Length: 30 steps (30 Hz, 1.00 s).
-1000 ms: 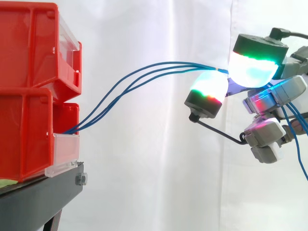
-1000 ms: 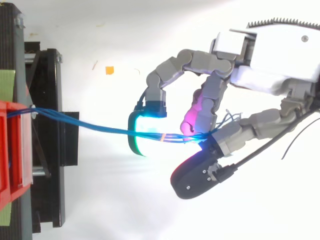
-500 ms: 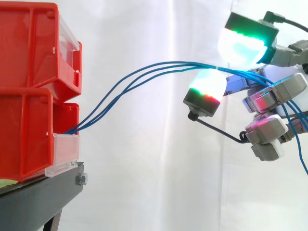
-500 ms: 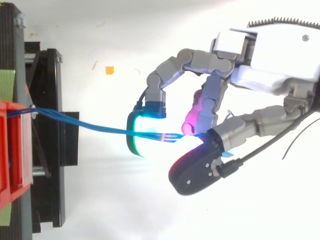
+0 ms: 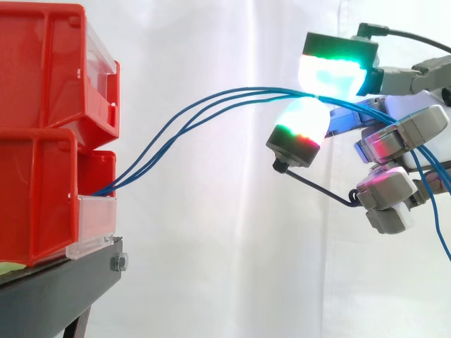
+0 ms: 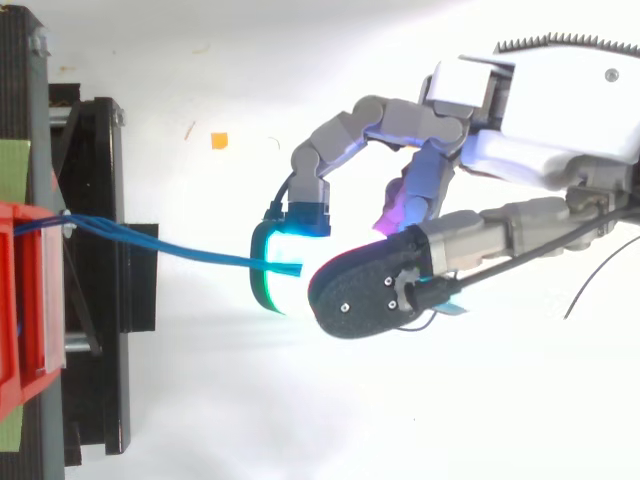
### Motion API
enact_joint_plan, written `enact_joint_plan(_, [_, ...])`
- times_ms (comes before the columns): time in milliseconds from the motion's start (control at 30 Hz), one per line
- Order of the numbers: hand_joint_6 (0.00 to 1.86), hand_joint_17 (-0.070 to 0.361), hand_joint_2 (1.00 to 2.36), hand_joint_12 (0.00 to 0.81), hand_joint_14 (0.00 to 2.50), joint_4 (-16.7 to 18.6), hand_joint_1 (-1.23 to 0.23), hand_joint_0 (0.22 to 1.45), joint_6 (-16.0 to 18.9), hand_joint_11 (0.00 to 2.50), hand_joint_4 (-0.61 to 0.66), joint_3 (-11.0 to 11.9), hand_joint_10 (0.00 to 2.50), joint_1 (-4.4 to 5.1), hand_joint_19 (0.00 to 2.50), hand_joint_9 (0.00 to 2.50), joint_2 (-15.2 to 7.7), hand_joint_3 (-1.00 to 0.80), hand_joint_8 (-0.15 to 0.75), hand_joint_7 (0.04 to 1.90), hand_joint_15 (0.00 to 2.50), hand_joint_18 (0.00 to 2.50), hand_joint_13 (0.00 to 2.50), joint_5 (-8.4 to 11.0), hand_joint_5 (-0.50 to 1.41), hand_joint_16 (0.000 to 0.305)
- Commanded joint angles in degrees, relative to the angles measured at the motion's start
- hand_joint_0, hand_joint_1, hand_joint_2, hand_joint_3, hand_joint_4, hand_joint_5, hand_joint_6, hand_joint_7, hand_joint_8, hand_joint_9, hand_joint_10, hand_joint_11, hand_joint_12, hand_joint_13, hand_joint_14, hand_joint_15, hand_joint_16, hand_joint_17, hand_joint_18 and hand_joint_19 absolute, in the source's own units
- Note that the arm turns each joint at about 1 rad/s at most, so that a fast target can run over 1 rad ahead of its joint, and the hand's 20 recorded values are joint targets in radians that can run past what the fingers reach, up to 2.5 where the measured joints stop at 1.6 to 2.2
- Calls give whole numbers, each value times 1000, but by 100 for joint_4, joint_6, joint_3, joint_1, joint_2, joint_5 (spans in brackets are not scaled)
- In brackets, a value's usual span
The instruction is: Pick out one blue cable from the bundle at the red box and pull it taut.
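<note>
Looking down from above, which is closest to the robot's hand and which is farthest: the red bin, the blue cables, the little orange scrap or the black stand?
1. blue cables: pinched in the hand itself.
2. orange scrap: lying up and to the left of the hand.
3. black stand: at the left.
4. red bin: at the far left edge.

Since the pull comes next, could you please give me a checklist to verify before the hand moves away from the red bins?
1. The hand pinches the thin blue cables between its glowing pads: ok.
2. Single cable in the pinch: not ok; all strands enter it together.
3. Cables taut: not ok; they arc loosely from bin to hand.
4. Cable ends seated in the lower red plastic bin: ok.
5. Trailing cable lengths free of the fingers: cannot tell.
</note>
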Motion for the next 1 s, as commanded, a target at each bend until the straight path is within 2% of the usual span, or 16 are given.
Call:
enact_joint_plan(0, [893, 129, 1021, 376, 31, 2, -736, 631, -2, 1502, -103, -4, 32, -3, 890, 1522, -5, -132, 242, 967, 907, 890, 1154, 0, -149, 57])
enact_joint_plan(233, [921, 123, 1024, 366, 33, 10, -799, 683, -2, 1513, -178, -4, 30, -3, 895, 1488, 4, -128, 226, 949, 926, 871, 1175, 0, -161, 55])
enact_joint_plan(333, [929, 122, 1020, 361, 32, 2, -806, 718, 7, 1515, -205, -4, 30, -3, 900, 1491, 4, -208, 215, 938, 934, 867, 1188, 0, -166, 54])
enact_joint_plan(533, [928, 120, 1000, 358, 33, 2, -793, 758, 7, 1502, -187, 5, 30, -3, 885, 1498, -5, -499, 219, 886, 953, 884, 1224, 0, -169, 53])
enact_joint_plan(733, [934, 117, 1000, 358, 34, 2, -769, 760, 7, 1508, -216, -4, 29, 6, 879, 1540, 4, -500, 210, 891, 968, 917, 1257, 0, -160, 52])
enact_joint_plan(967, [946, 113, 1000, 348, 35, 2, -825, 779, 7, 1530, -343, -4, 28, 6, 866, 1571, 4, -500, 205, 916, 979, 938, 1282, 0, -146, 50])
